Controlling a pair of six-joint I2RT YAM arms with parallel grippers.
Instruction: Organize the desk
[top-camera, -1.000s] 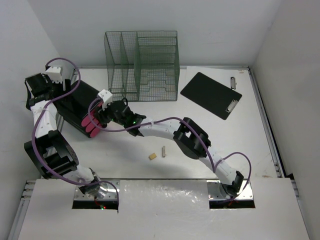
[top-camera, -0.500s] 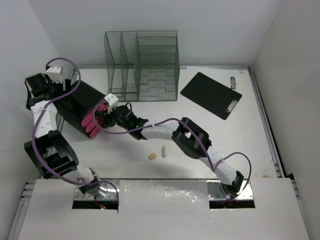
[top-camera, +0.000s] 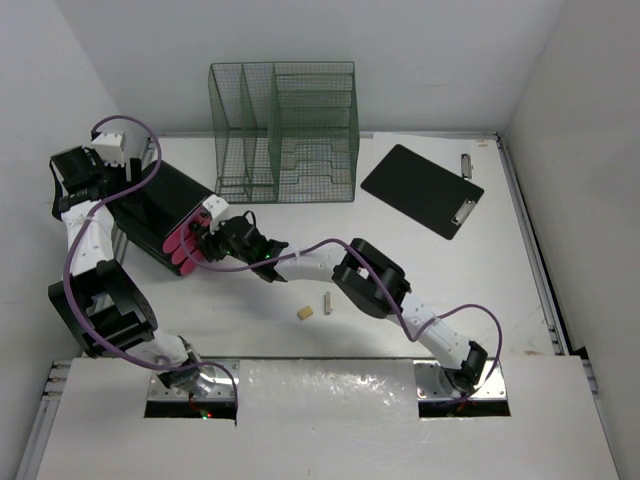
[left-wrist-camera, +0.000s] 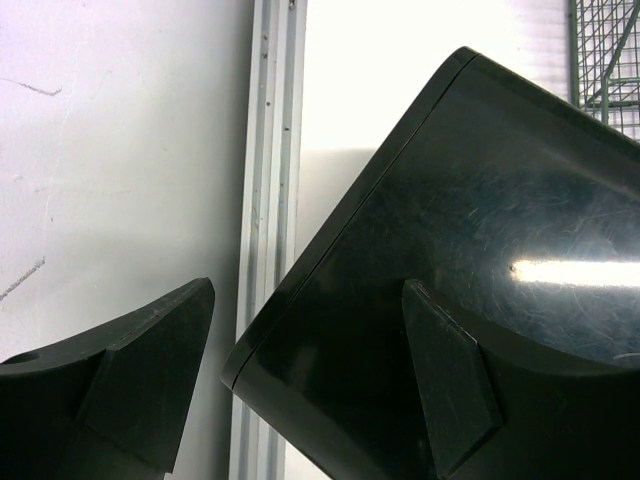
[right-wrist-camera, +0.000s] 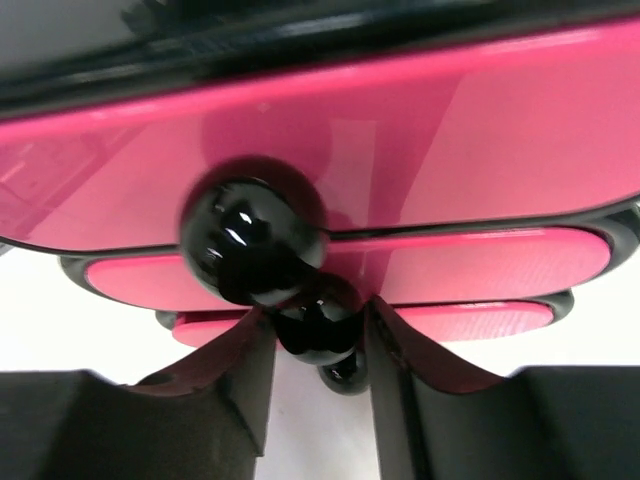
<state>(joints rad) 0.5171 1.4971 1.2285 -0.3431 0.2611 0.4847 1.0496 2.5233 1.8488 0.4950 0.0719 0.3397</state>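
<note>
My right gripper clenches a black knob on the pink-fronted drawer cabinet at the left of the white desk beneath both arms. My left gripper, released, straddles the cabinet's far edge.

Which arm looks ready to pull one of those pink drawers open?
Right, probably. The right gripper pinches a black knob on a pink drawer front; the left gripper sits open at the black cabinet's back corner.
</note>
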